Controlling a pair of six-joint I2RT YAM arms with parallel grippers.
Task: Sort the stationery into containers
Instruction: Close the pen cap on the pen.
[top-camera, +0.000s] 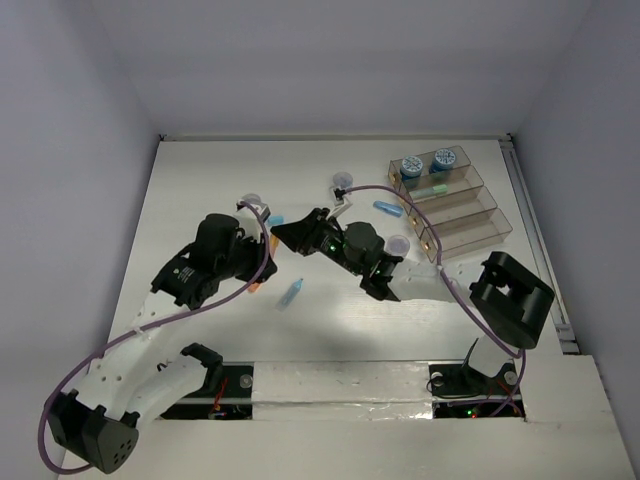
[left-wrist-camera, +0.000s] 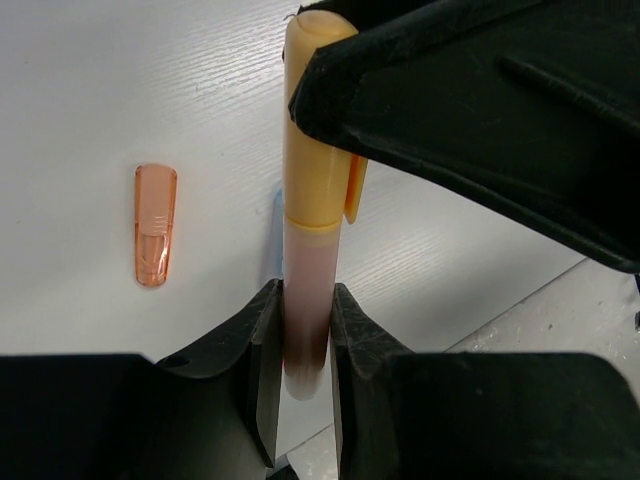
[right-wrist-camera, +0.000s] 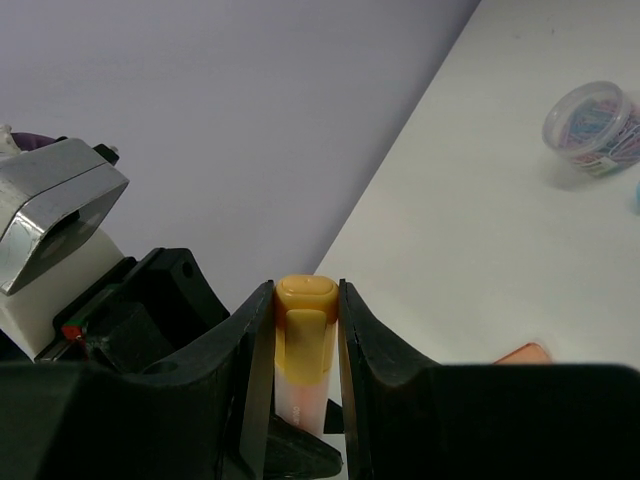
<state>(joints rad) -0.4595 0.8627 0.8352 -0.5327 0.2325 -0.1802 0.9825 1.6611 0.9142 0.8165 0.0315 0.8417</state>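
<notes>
Jointly L gripper (left-wrist-camera: 305, 335), R gripper (right-wrist-camera: 306, 300) pinch smooth orange-capped stick (left-wrist-camera: 312, 195).

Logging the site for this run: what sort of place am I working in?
Probably a lab robot cell: a white table boxed in by bare pale walls, two arms bolted at its near edge, and a clear stepped bin rack.

The orange stick (left-wrist-camera: 305, 250) loses its top end behind the right gripper (right-wrist-camera: 303, 300); an orange piece (right-wrist-camera: 522, 352) peeks out, half covered by that gripper; jar (right-wrist-camera: 592, 125) contents too blurred.
</notes>
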